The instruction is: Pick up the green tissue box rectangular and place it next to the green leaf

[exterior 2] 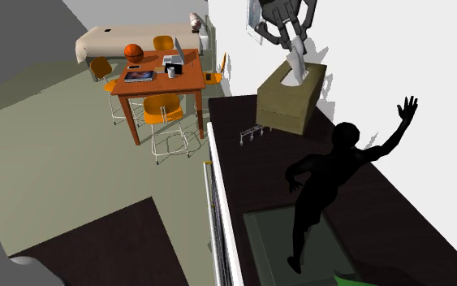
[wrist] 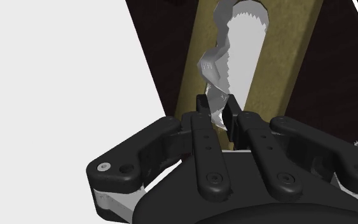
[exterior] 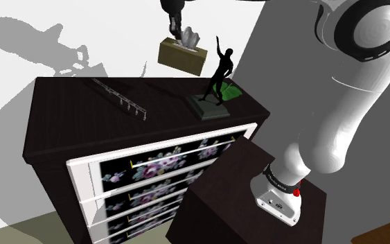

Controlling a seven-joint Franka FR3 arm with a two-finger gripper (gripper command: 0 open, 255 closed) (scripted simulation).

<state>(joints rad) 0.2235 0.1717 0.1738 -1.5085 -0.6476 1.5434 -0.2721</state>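
Above the dresser point(exterior: 68, 111), the tissue box point(exterior: 183, 58) hangs beneath the gripper point(exterior: 177, 37) — fingers point(wrist: 201, 105) clamped on its tissue point(wrist: 214, 67)

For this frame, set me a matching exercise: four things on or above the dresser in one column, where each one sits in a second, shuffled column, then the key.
Things
1. tissue box
2. figurine
3. leaf
4. hook rack

Places
A. lies flat on the dresser top, apart from the others
B. stands upright on a slab base
C. hangs above the dresser by its tissue, which the claw pinches
D. lies beside the figurine's base

Pairs: 1-C, 2-B, 3-D, 4-A
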